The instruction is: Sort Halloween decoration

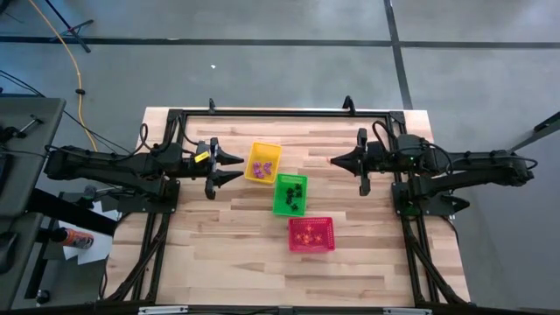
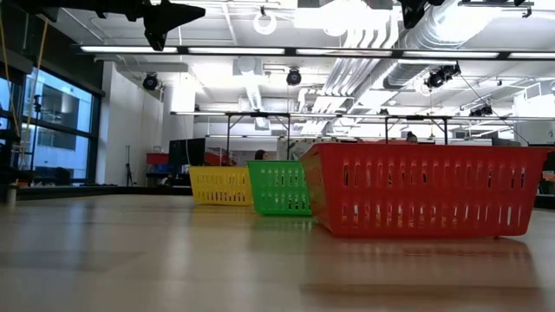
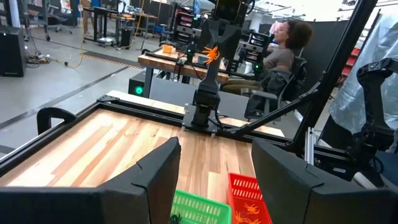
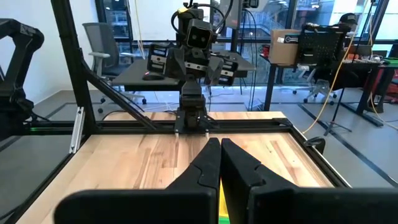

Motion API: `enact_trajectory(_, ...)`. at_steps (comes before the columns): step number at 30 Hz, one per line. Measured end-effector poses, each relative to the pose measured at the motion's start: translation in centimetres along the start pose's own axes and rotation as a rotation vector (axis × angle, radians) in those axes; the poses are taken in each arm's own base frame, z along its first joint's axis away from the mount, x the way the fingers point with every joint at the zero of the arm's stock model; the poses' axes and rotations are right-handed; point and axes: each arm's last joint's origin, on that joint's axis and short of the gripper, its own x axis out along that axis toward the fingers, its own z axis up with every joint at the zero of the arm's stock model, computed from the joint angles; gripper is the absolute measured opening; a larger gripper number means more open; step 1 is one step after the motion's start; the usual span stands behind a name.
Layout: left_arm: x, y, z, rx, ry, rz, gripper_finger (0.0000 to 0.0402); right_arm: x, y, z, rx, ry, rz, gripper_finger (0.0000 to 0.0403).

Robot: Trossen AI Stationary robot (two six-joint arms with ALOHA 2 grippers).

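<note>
The Halloween decoration is tiny trinkets, too small to tell their long axis or facing: purple ones (image 1: 262, 166) in the yellow basket (image 1: 263, 150), black ones (image 1: 293, 191) in the green basket (image 1: 278, 198), orange ones (image 1: 308, 234) in the red basket (image 1: 327, 234), set diagonally across the worktop (image 1: 227, 249). The left end effector (image 1: 238, 167) hangs with fingers apart just beside the yellow basket; the right end effector (image 1: 332, 160) has fingers together, apart from the baskets.

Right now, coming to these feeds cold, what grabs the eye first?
Three bright mesh baskets run diagonally across mid-table: the yellow basket with purple trinkets, the green basket with black trinkets, and the red basket with orange trinkets. The left gripper hangs open beside the yellow one; the right gripper is shut, opposite.
</note>
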Motion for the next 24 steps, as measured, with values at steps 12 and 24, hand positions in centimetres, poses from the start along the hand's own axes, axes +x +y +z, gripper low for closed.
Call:
enact_trajectory(12, 0.0, 0.0, 0.0, 0.0, 0.0, 0.0, 0.0188, 0.0, 0.0, 0.0, 0.0, 0.001, 0.0, 0.0)
enact_trajectory(24, 0.0, 0.0, 0.0, 0.0, 0.0, 0.0, 0.0188, 2.1, 1.8, -1.1, 0.248, 0.08, 0.288, 0.0)
